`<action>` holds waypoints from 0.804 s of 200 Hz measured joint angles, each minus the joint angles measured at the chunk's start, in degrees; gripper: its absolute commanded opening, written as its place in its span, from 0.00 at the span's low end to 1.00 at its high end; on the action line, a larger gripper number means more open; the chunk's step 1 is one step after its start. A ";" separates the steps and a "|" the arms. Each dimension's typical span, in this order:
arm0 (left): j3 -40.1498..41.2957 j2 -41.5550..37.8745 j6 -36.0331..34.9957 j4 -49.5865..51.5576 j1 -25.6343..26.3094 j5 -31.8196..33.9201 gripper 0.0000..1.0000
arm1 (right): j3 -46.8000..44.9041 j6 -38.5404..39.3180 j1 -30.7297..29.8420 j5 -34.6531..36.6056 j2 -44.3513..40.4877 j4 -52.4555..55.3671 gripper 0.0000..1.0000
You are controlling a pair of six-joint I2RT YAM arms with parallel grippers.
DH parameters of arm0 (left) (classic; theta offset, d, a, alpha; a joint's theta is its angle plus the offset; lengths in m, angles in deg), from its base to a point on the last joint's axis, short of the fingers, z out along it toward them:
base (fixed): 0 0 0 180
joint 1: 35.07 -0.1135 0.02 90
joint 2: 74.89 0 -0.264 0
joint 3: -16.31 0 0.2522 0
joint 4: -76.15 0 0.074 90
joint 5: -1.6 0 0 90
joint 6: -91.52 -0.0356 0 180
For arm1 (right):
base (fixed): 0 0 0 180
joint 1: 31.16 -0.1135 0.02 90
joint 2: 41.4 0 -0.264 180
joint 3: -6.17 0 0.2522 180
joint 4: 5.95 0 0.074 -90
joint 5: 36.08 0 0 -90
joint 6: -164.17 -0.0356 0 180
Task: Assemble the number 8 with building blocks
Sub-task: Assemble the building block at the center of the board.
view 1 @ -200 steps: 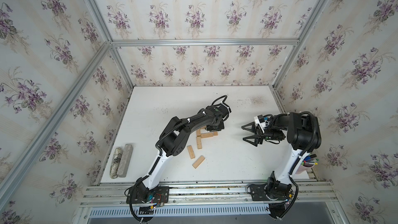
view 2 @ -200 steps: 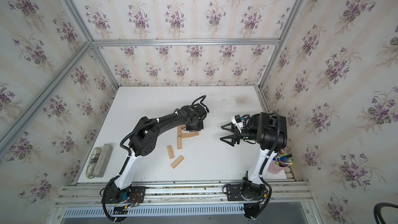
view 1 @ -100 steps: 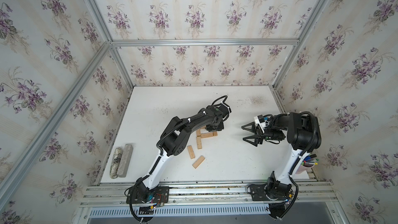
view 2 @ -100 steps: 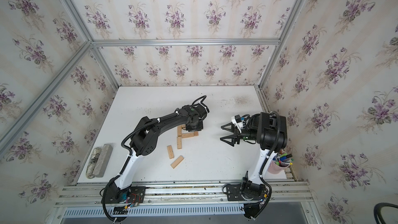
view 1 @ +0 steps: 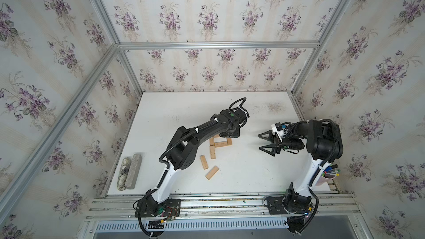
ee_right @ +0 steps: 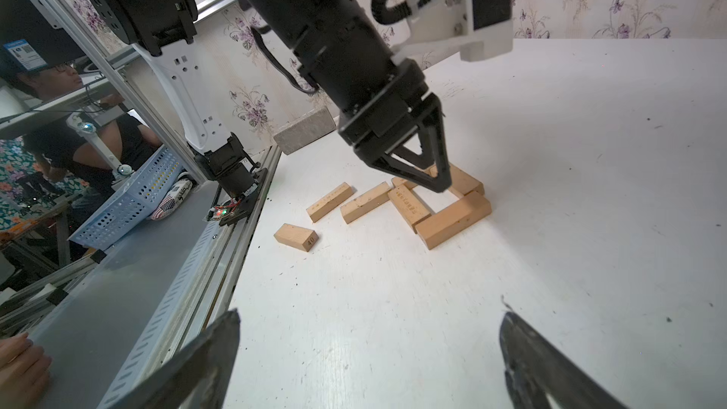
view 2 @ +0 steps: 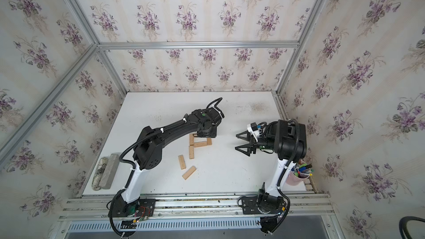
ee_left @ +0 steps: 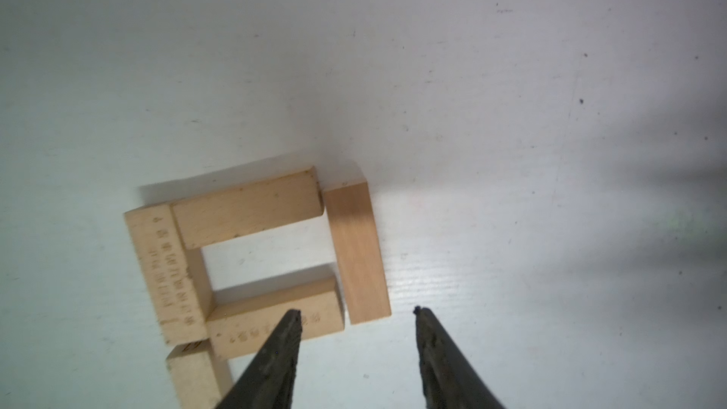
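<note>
I see bare desk [view 1: 248, 171] between the square of building blocks [view 1: 219, 144] and my right fingers [view 1: 264, 150]. My left arm [view 1: 197, 134] overhangs that square.

Block layout on the table [view 1: 253, 175]
Four building blocks [view 1: 222, 144] form a square; a fifth block [view 1: 212, 152] extends from its left side toward the robot; two loose blocks [view 1: 204, 162] lie nearer still.
</note>
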State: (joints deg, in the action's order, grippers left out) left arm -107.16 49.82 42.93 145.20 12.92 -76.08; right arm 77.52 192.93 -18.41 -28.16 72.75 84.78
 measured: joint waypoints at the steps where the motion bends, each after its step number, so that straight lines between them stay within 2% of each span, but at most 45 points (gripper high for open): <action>1: 0.44 -0.46 -0.04 0.07 0.04 0.20 0.53 | 0.00 0.00 0.00 0.02 0.00 0.00 1.00; 41: 12.68 -9.68 3.26 5.01 0.92 2.71 0.54 | 0.00 0.00 0.00 0.00 0.00 0.00 1.00; 78: 18.18 -11.69 9.38 5.90 4.72 3.41 0.54 | 0.00 0.00 0.00 0.02 0.00 0.00 1.00; 104: 24.68 -17.86 12.33 5.97 7.56 4.42 0.54 | 0.00 0.00 0.00 0.02 0.00 0.00 1.00; 126: 29.94 -21.33 10.16 6.60 10.19 3.04 0.54 | 0.00 0.00 0.00 0.02 0.00 0.00 1.00; 161: 33.62 -20.28 1.44 6.01 11.69 0.04 0.53 | 0.00 0.00 0.00 0.02 0.00 0.00 1.00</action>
State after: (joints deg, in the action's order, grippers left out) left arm -73.55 29.53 44.37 151.21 24.61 -76.04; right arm 77.52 192.93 -18.41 -28.14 72.75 84.78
